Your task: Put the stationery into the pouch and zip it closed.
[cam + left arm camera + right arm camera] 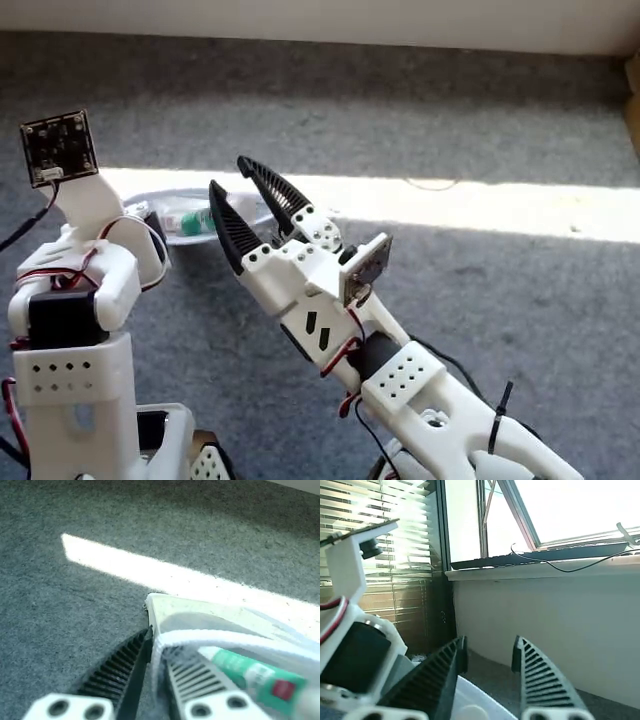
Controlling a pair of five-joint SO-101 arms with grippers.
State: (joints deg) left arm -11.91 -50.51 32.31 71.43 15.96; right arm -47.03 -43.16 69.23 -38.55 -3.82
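Your left hand (pixel 156 645) is closed down to a narrow slit on the pouch (pixel 195 617). The white zip edge runs between its two ribbed fingers (pixel 120 672), so the hand has that rim in a pinch. The rest of the pouch is held up off the grey bench (pixel 60 605), stretching away from the fingertips. It is clear-walled with white trim. Inside it, just beyond the pinched rim and to one side of the fingers, lies a green and white tube (pixel 245 672) with a red patch on its label. Whether any other stationery is in there cannot be told from these views.

Your right hand (pixel 225 171) is partly open and has hold of nothing. Its two black fingers are apart, with bare air between them. From above, its fingertips sit just beside the pouch, on the side away from your left hand, and they overlap the pouch's far end. How high the hand stands over the pouch cannot be told from that view. Its own camera looks past the fingertips to a pale wall (pixel 560 630) and a window (pixel 580 510), so the hand is tilted upward rather than down at the bench. The left arm (pixel 350 645) stands close beside it.

A band of sunlight (pixel 480 208) crosses the bench beyond both hands and passes under the pouch.
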